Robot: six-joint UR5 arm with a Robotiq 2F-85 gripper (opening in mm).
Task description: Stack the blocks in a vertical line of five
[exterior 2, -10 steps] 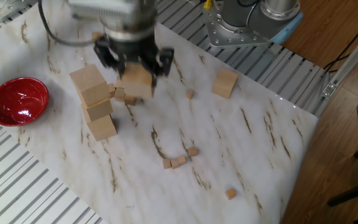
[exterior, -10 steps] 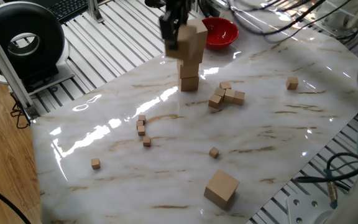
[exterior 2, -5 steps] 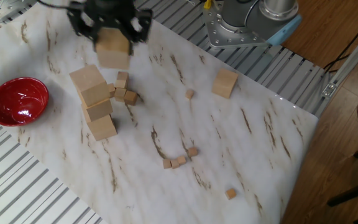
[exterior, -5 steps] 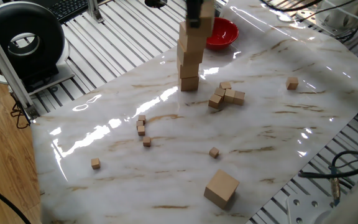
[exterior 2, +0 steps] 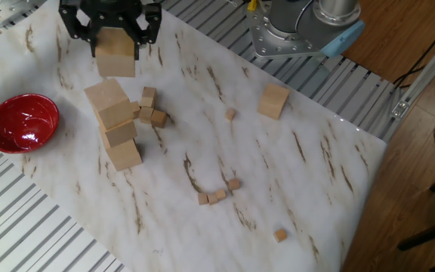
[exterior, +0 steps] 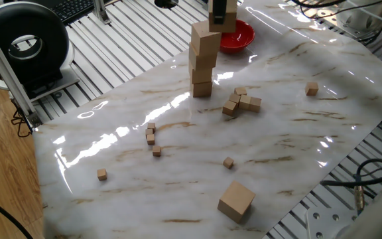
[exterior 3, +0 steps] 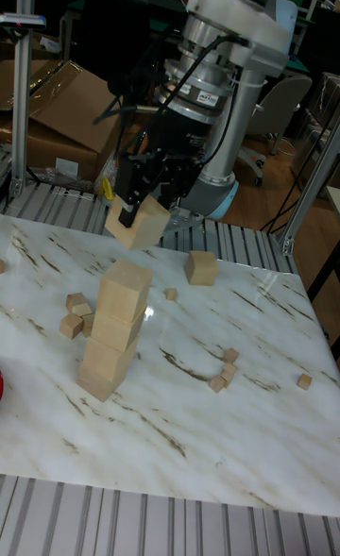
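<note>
**Fifth block held above a four-high stack**

While the gripper (exterior 3: 135, 205) hangs in the air w/ its black fingers (exterior 2: 80, 20) clamped on a large plain light-tan wooden block (exterior 3: 137, 224), the UR5 arm (exterior 3: 215, 75) comes down from above and behind the table, wrist pointing down. Held block sits tilted, above the stack and a bit off to one side, not touching it.

Stack of four large tan wooden blocks (exterior 3: 113, 331) stands on the white marble-pattern table (exterior: 277, 146), upright but w/ cubes twisted relative to each other; top one overhangs slightly. Another large tan block (exterior: 235, 200) lies alone, well apart from the stack, near a table edge.

Tall fixed view shows the vertical gap between held block and stack top; the other fixed view looks from above, so the gap can't be judged there, but it shows the fingers on opposite faces of the block. One fixed view cuts the gripper off at the top edge, only the lower part visible.

Red glossy bowl (exterior 2: 20, 122) sits near the stack, at the table edge. Cluster of tiny wooden cubes (exterior: 241, 101) lies just beside the stack base; more tiny cubes in a short row (exterior 2: 217, 194), others scattered singly. Grooved metal frame (exterior: 121, 40) surrounds the table; open marble betw. stack and lone block.
</note>
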